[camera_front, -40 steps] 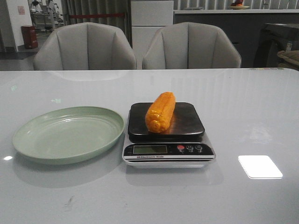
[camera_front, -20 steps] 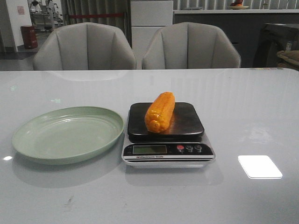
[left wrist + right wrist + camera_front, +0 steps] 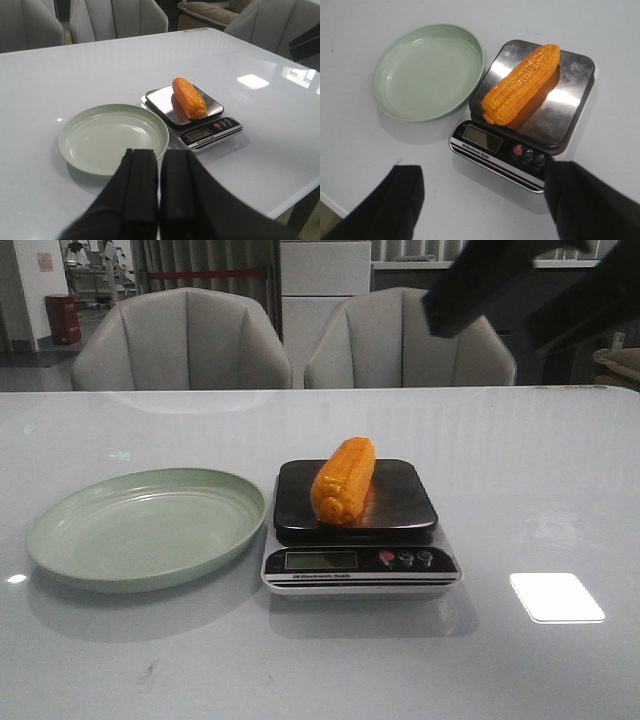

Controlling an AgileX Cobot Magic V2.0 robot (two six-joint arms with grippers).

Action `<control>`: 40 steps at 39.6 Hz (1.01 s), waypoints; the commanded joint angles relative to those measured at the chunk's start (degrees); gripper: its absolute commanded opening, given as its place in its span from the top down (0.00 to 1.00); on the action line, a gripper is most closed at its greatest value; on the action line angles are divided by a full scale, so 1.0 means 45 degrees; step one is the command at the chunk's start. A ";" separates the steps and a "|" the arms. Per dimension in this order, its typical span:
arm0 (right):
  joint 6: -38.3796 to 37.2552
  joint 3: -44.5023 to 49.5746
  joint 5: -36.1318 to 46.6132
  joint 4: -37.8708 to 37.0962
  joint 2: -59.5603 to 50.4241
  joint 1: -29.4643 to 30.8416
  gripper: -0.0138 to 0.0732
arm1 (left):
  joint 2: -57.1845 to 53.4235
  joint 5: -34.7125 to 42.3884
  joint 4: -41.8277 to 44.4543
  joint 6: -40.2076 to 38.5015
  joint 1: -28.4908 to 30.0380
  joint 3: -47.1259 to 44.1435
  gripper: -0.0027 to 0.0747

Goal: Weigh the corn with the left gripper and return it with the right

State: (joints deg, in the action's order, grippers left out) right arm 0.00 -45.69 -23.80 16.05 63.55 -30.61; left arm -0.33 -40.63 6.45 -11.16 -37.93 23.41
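The orange-yellow corn [image 3: 343, 480] lies on the dark platform of the kitchen scale [image 3: 355, 558]; it also shows in the left wrist view [image 3: 188, 97] and the right wrist view [image 3: 521, 84]. My left gripper [image 3: 160, 162] is shut and empty, well back from the scale on the plate's side. My right gripper [image 3: 480, 177] is open wide and empty, hovering high, off to the right of the scale. In the front view the black right gripper [image 3: 500, 280] shows at the top right; the left gripper's fingers are not seen there.
An empty green plate [image 3: 60, 530] sits just left of the scale, also in the left wrist view [image 3: 70, 135] and the right wrist view [image 3: 385, 75]. Two grey chairs [image 3: 185, 340] stand behind the table's far edge.
The black right arm has come into the front view at the top right. The corn, scale and plate have not moved.
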 commanded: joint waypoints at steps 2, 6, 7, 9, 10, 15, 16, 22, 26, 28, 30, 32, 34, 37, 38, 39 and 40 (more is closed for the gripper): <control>-0.0288 -0.2037 -0.0272 0.0316 0.1656 -0.0023 0.16 | 0.0016 0.0914 0.0018 -0.0008 -0.0002 0.0297 0.80; -0.0663 -0.3579 -0.1159 0.0304 0.3068 -0.0023 0.16 | 0.0016 0.0914 0.0018 -0.0008 -0.0002 0.0297 0.80; -0.0789 -0.3876 -0.1304 0.0290 0.3442 -0.0023 0.16 | 0.0016 0.0914 0.0018 -0.0008 -0.0002 0.0297 0.80; -0.1255 -0.4612 -0.1631 0.0143 0.4172 -0.0023 0.16 | 0.0016 0.0914 0.0018 -0.0008 -0.0002 0.0297 0.80; -0.1590 -0.4950 -0.1772 0.0065 0.4424 -0.0023 0.16 | 0.0016 0.0914 0.0018 -0.0008 -0.0002 0.0297 0.80; -0.3678 -0.6325 -0.2509 -0.1046 0.5884 -0.0053 0.16 | 0.0016 0.0914 0.0018 -0.0008 -0.0002 0.0297 0.80; -0.4026 -0.6551 -0.2769 -0.1448 0.6197 -0.0089 0.16 | 0.0016 0.0914 0.0018 -0.0008 -0.0002 0.0297 0.80; -0.6860 -0.8143 -0.4375 -0.3923 0.7683 -0.0433 0.16 | 0.0016 0.0914 0.0018 -0.0008 -0.0002 0.0297 0.80; -0.8064 -0.8986 -0.4974 -0.4572 0.8534 -0.0676 0.16 | 0.0016 0.0937 0.0018 -0.0008 -0.0002 0.0297 0.80; -0.8375 -0.9295 -0.5096 -0.4539 0.8883 -0.0730 0.16 | 0.0016 0.0937 0.0018 -0.0008 -0.0002 0.0297 0.80; -0.8631 -0.9584 -0.5284 -0.4540 0.9204 -0.0788 0.16 | 0.0016 0.0937 0.0018 -0.0008 -0.0002 0.0297 0.80; -0.8893 -0.9871 -0.5606 -0.4540 0.9517 -0.0804 0.16 | 0.0016 0.0937 0.0018 -0.0008 -0.0002 0.0297 0.80; -0.9021 -1.0135 -0.5995 -0.4540 0.9868 -0.0804 0.16 | 0.0016 0.0937 0.0018 -0.0008 -0.0002 0.0297 0.80; -0.9209 -1.0462 -0.6441 -0.4540 1.0258 -0.0804 0.16 | 0.0016 0.0937 0.0018 -0.0008 -0.0002 0.0297 0.80; -0.9267 -1.0520 -0.6471 -0.4540 1.0383 -0.0804 0.16 | 0.0016 0.0937 0.0018 -0.0008 -0.0002 0.0297 0.80; -0.9331 -1.0589 -0.6471 -0.4540 1.0482 -0.0804 0.17 | 0.0016 0.0937 0.0018 -0.0008 -0.0002 0.0297 0.80; -0.9343 -1.0644 -0.6471 -0.4510 1.0579 -0.0804 0.19 | 0.0016 0.0937 0.0018 -0.0008 -0.0002 0.0297 0.80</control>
State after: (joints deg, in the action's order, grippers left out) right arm -41.15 -90.70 -52.83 -3.04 112.92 -34.34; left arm -0.33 -40.63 6.45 -11.16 -37.93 23.41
